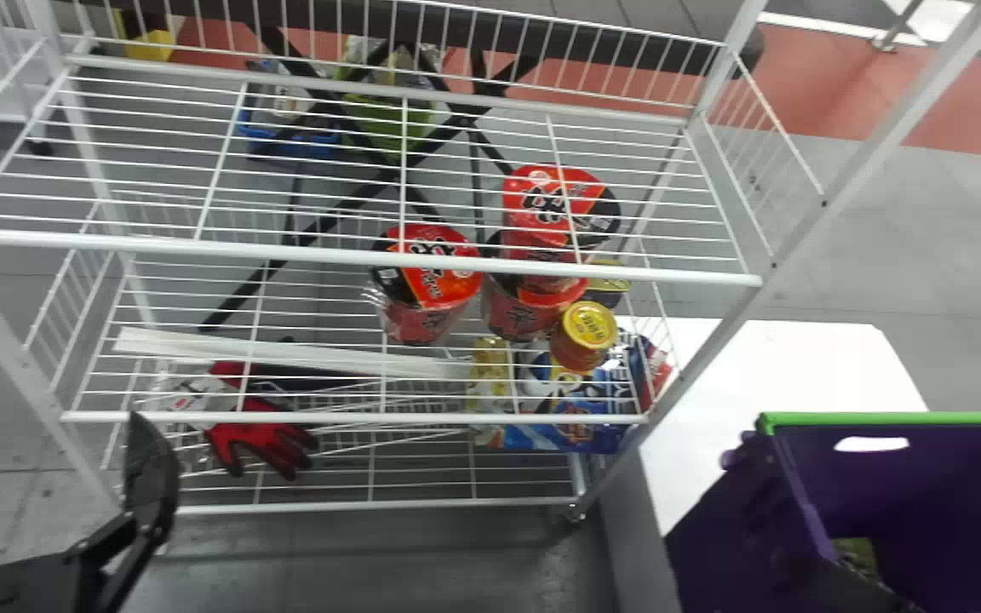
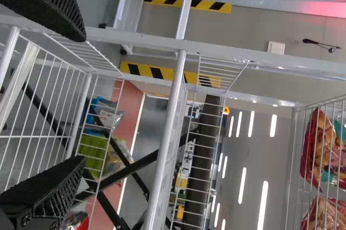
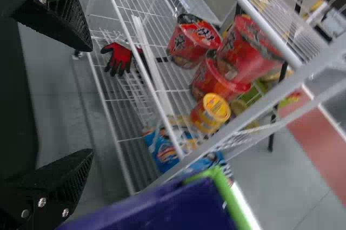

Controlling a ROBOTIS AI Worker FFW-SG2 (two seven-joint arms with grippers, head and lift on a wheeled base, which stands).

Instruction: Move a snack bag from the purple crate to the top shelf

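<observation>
The purple crate (image 1: 712,545) with its green rim stands at the lower right in the head view; a small green patch, perhaps a snack bag (image 1: 858,552), shows inside. A dark part of my right gripper (image 1: 857,589) lies at the crate's near side. In the right wrist view my right gripper (image 3: 75,103) is open, fingers wide apart, with the crate (image 3: 173,208) close by. My left gripper (image 1: 60,489) is at the lower left before the rack, open and empty; the left wrist view shows this gripper (image 2: 78,100) too. The top shelf (image 1: 354,249) is a white wire shelf.
Red noodle cups (image 1: 435,281) and a yellow-lidded cup (image 1: 584,336) stand on the shelf below. Lower down lie red gloves (image 1: 261,438) and blue packs (image 1: 576,417). A white table (image 1: 780,366) adjoins the rack's right post. Red bags (image 2: 324,160) sit behind wire mesh.
</observation>
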